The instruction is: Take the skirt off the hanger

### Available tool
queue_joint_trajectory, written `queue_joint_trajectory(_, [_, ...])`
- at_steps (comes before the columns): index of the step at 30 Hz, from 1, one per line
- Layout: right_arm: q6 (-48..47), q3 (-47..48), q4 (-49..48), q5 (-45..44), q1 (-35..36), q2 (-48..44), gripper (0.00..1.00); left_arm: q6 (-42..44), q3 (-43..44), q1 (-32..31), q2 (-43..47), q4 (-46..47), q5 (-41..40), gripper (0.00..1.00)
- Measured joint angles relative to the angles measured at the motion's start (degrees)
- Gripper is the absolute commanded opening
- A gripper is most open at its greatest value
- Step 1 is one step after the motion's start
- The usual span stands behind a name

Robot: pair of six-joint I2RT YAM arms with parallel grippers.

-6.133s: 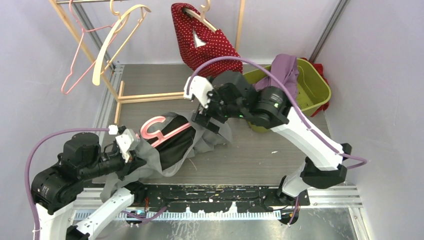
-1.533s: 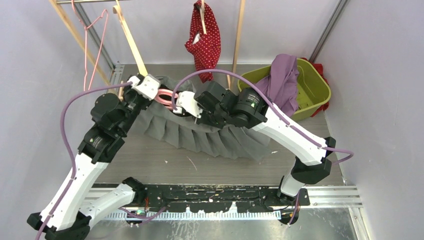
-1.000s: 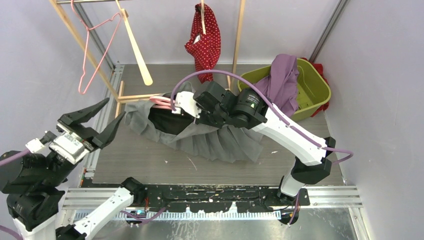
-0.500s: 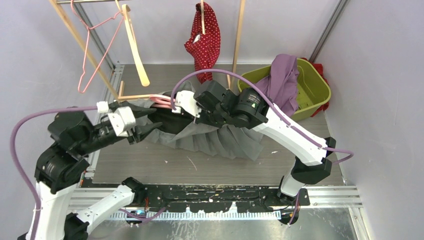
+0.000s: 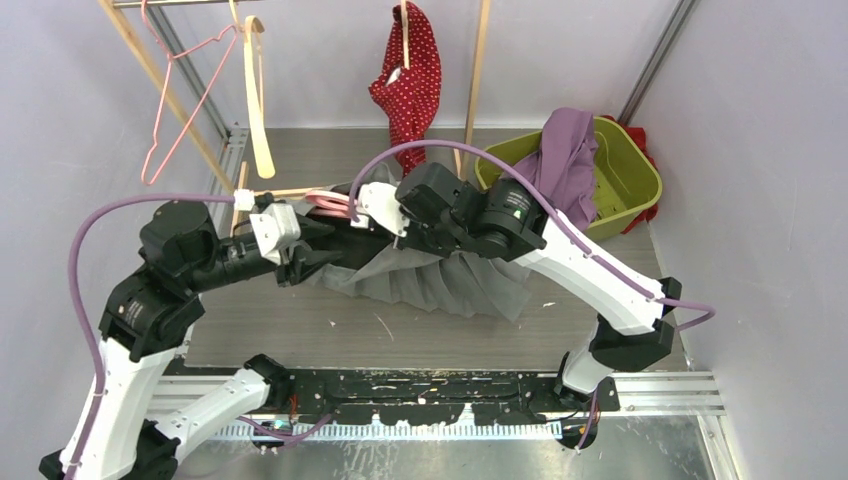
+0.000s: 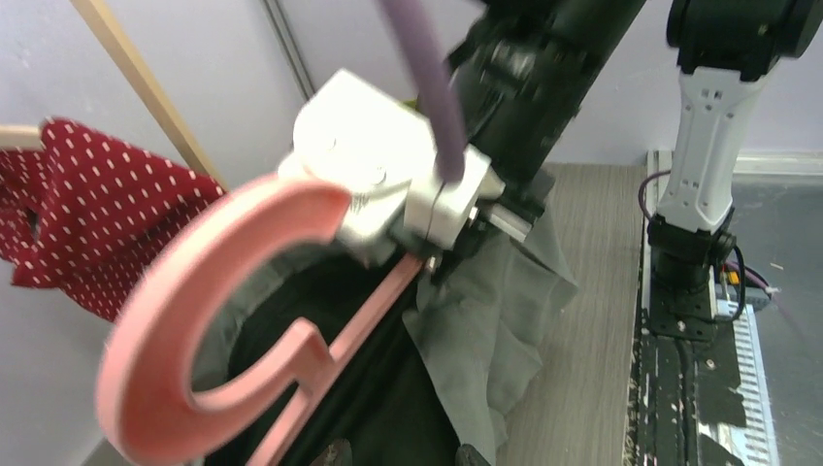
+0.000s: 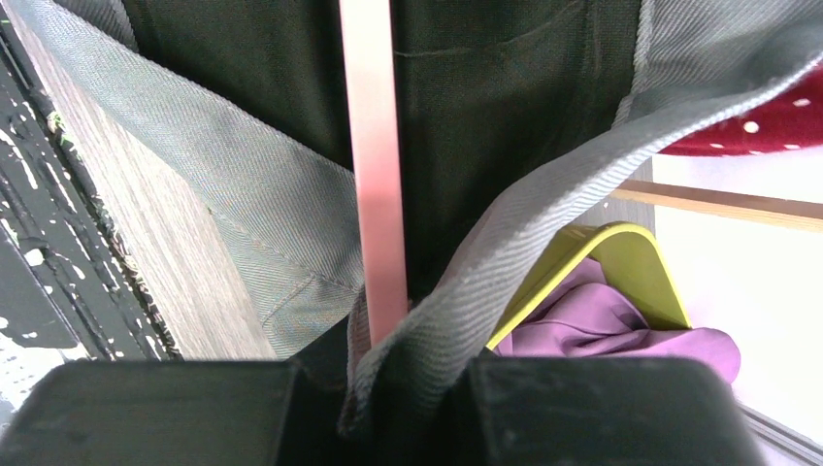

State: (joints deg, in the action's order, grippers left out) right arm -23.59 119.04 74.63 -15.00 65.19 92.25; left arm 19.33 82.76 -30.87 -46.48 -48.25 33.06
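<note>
A grey pleated skirt (image 5: 440, 282) with black lining hangs on a pink hanger (image 5: 328, 204) held above the table. My right gripper (image 5: 372, 222) is shut on the skirt's waistband (image 7: 543, 184), and the hanger's bar (image 7: 378, 194) runs into the same pinch (image 7: 408, 364). My left gripper (image 5: 305, 255) is at the skirt's left end, below the hanger's hook (image 6: 184, 320). Only its fingertips (image 6: 315, 454) show at the bottom of the left wrist view. They stand apart, open, with black lining (image 6: 388, 398) between them.
A green bin (image 5: 632, 178) with purple cloth (image 5: 565, 150) sits at the back right. A red dotted garment (image 5: 410, 80) hangs on the wooden rack (image 5: 478, 70). A pink wire hanger (image 5: 175, 100) and a wooden hanger (image 5: 255, 100) hang at the back left.
My left arm has swung in from the far left and its gripper now sits at the skirt's left end. The right arm holds almost still. The rack's empty hangers sway.
</note>
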Motion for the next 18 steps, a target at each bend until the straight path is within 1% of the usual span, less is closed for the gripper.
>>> queue_joint_trajectory(6, [0.0,0.0,0.4,-0.5,0.0,-2.3,0.0,-0.9,-3.1,0.0,-0.7,0.9,-0.5,0.42])
queue_joint_trajectory(18, [1.4,0.0,1.5,-0.5,0.3,-3.1,0.0,-0.6,-3.3,0.0,-1.8,4.4,-1.7,0.42])
